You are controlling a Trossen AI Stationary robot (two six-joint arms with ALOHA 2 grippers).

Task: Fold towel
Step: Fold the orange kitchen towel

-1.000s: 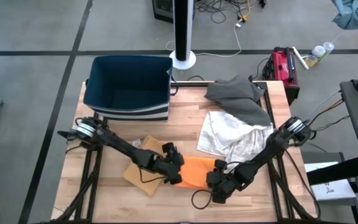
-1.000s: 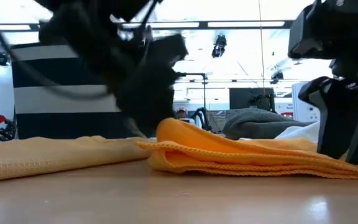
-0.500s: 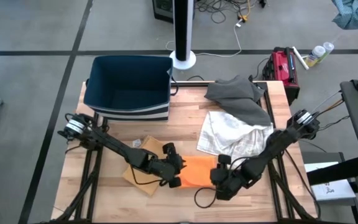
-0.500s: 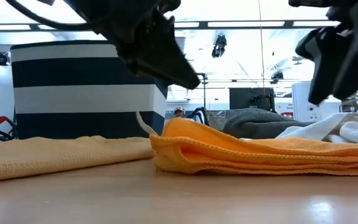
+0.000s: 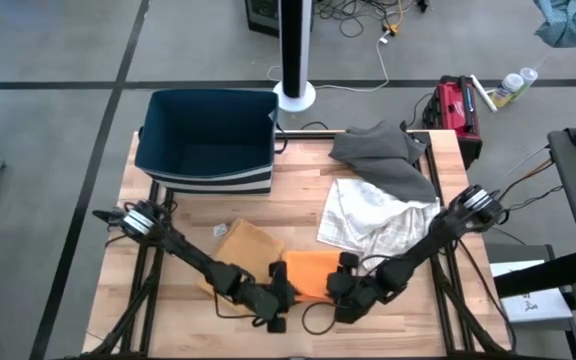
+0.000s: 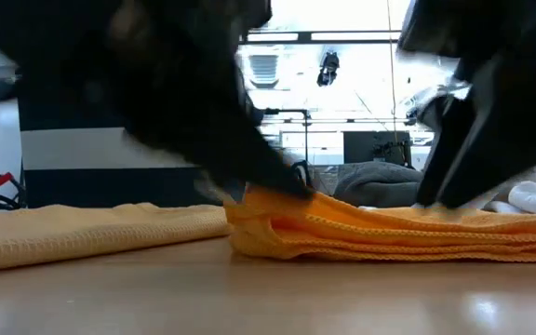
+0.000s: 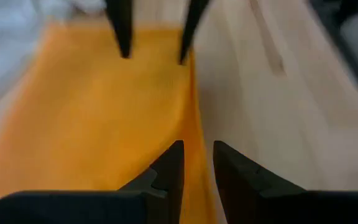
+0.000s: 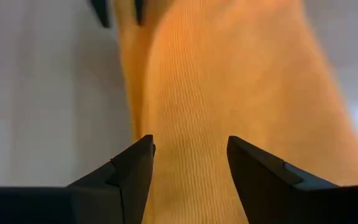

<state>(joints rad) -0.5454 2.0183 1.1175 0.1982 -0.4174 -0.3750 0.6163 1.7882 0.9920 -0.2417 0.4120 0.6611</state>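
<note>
A folded orange towel (image 5: 308,272) lies flat near the table's front edge, several layers thick in the low view (image 6: 380,233). My left gripper (image 5: 284,296) stands at the towel's near-left corner. Its fingers are a narrow gap apart over the towel's near edge (image 7: 191,93). My right gripper (image 5: 338,290) is at the towel's near-right side, open, with its fingers spread above the towel's top layer (image 8: 229,81). In each wrist view the other gripper's fingertips show at the towel's far end. My left gripper slants down over the towel's near edge (image 7: 194,134), which shows through the gap between its fingers; I cannot tell whether it touches. My right gripper slants down over the towel's top layer (image 8: 188,124) with one finger on either side; touch cannot be told there either.
A tan towel (image 5: 243,245) lies flat just left of the orange one. A white patterned cloth (image 5: 373,215) and a grey cloth (image 5: 383,155) lie at the back right. A navy striped bin (image 5: 208,140) stands at the back left. Bare wood runs along the front edge.
My left gripper has gone toward the table's near edge, along the orange towel's left side to its near-left corner, and has tipped up a little. My right gripper drew off to the right, then came back over the towel's near-right side.
</note>
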